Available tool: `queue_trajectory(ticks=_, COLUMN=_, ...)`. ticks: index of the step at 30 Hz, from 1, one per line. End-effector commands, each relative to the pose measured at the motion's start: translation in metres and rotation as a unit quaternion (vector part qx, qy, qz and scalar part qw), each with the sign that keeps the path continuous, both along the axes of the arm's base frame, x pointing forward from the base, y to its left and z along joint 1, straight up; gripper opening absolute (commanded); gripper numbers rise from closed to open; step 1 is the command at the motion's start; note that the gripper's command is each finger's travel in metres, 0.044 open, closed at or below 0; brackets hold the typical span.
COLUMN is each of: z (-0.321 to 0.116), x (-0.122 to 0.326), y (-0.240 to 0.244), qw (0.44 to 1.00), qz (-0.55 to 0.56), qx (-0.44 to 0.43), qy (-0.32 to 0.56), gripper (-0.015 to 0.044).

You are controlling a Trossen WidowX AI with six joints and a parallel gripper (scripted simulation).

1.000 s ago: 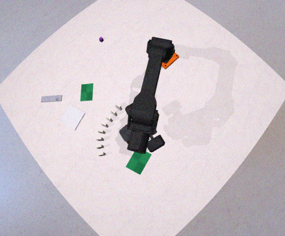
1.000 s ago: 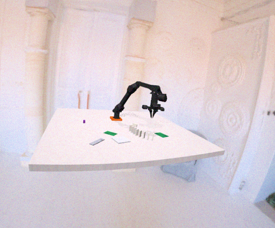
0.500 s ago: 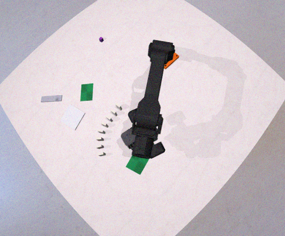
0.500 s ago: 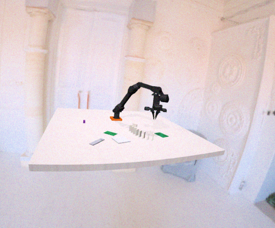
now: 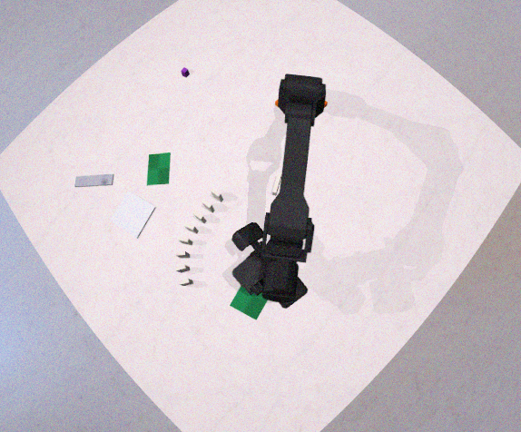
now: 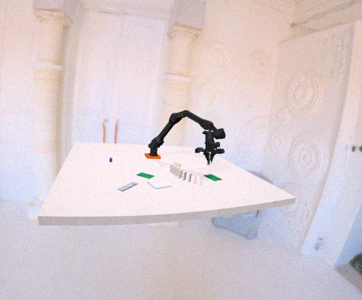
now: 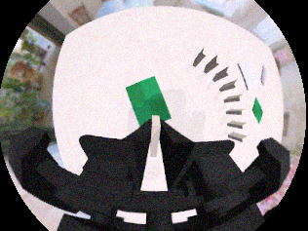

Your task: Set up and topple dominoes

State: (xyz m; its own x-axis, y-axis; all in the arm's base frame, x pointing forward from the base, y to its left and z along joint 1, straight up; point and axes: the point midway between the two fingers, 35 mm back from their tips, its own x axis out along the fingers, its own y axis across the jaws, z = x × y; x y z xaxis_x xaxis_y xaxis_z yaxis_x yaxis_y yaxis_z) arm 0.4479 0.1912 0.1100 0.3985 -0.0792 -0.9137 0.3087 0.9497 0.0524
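A curved row of several pale dominoes stands upright; one near its middle shows in each view (image 5: 183,254) (image 6: 185,175) (image 7: 233,112). My gripper (image 6: 209,163) (image 7: 155,122) is shut on a pale domino (image 7: 154,137), held between the fingertips above the table. The gripper is to one side of the row, not touching it. In the top view the arm hides the fingertips and the held domino. Another pale domino (image 5: 276,184) (image 6: 177,164) is on the table beside the arm's forearm, partly hidden in the top view; its pose is hard to tell.
A green patch (image 5: 249,304) (image 6: 213,177) (image 7: 147,98) lies near the gripper. Another green patch (image 5: 158,168) (image 6: 145,175) (image 7: 257,110), a white square plate (image 5: 132,214) (image 6: 159,184) and a grey bar (image 5: 93,180) (image 6: 127,186) lie beyond the row. A purple block (image 5: 185,72) (image 6: 110,159) stands farther off.
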Motion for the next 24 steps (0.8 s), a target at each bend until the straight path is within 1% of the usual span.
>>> queue_trajectory(ticks=1, z=-0.006, x=0.011, y=0.008, qw=0.998, qz=0.022, qx=-0.023, qy=-0.048, gripper=0.0027)
queue_trajectory(ticks=13, z=-0.014, x=0.030, y=0.025, qw=0.982, qz=0.055, qx=-0.073, qy=-0.164, gripper=0.0027)
queue_trajectory(ticks=24, z=-0.015, x=0.034, y=0.035, qw=0.956, qz=0.063, qx=-0.118, qy=-0.260, gripper=0.0027)
